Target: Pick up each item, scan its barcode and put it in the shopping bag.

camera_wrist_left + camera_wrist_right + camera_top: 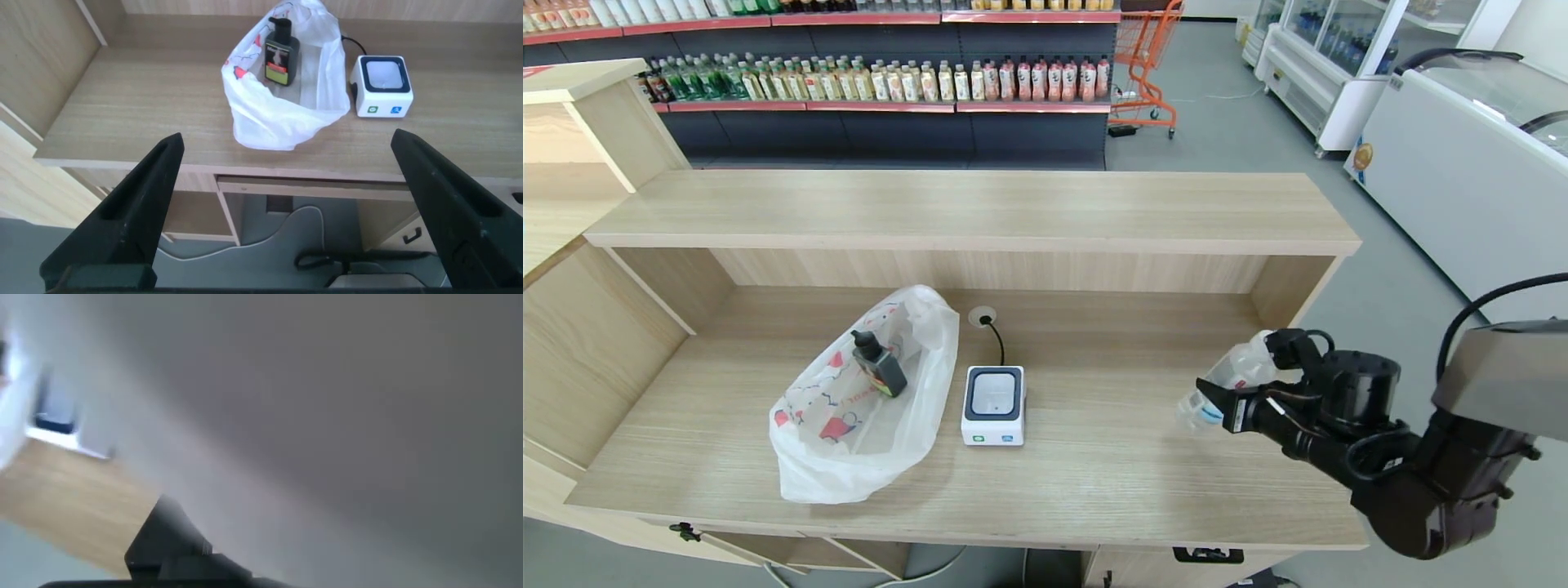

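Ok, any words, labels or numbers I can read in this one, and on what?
No text is legible.
On the shopping bag: red print, too blurred.
On the dark bottle inside it: label too small.
On the scanner: green and blue marks, symbols unreadable.
On the clear bottle: label blurred.
On the shelf bottles: labels too small.
On the freezer: round sticker, unreadable.
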You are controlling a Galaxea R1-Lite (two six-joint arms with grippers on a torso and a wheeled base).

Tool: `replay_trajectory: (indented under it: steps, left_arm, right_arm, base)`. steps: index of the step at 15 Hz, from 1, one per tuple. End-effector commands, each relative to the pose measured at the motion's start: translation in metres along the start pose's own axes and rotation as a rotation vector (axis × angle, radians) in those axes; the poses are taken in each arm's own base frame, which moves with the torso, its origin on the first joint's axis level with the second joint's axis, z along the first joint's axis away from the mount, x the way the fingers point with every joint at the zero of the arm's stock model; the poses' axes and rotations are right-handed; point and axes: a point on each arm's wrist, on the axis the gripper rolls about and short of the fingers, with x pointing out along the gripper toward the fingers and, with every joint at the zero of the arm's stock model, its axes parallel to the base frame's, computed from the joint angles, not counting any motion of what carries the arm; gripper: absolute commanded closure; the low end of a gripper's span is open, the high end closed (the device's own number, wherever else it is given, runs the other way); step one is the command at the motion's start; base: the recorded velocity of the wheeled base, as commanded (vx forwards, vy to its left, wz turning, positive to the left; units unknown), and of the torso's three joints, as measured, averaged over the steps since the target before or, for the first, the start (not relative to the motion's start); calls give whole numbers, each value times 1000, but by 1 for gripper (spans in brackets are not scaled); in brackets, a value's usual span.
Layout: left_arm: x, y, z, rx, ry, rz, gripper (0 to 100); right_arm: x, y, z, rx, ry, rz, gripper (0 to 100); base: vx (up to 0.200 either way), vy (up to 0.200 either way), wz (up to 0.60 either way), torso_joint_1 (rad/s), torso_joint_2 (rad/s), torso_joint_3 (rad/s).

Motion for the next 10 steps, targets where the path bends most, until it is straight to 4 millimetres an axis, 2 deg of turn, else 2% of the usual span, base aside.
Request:
replay_trajectory:
  steps: [1, 3, 4, 6, 7, 10]
  left_arm:
    - [0, 0, 0, 0, 0, 0, 0]
    - [0, 0, 0, 0, 0, 0, 0]
    - [0, 0, 0, 0, 0, 0, 0]
    - [0, 0, 0, 0, 0, -2, 0]
    - [0, 0, 0, 0, 0, 0, 0]
    - [0, 0, 0, 0, 0, 0, 0]
  right_arm:
    - [-72, 21, 92, 103, -71, 348, 100]
    - [-104, 32, 108, 62, -79, 555, 100]
    - [-112, 35, 110, 41, -85, 620, 100]
    - [-124, 40, 111, 19, -82, 707, 100]
    - [-127, 41, 104, 10, -60, 738, 100]
    - [-132, 45, 104, -35, -62, 818, 100]
  base:
    - [0, 0, 0, 0, 0, 0]
    - [0, 0, 0, 0, 0, 0]
    - [0, 0, 0, 0, 0, 0]
    - [0, 0, 0, 0, 0, 0]
    - [0, 0, 0, 0, 0, 0]
    - [0, 0, 0, 0, 0, 0]
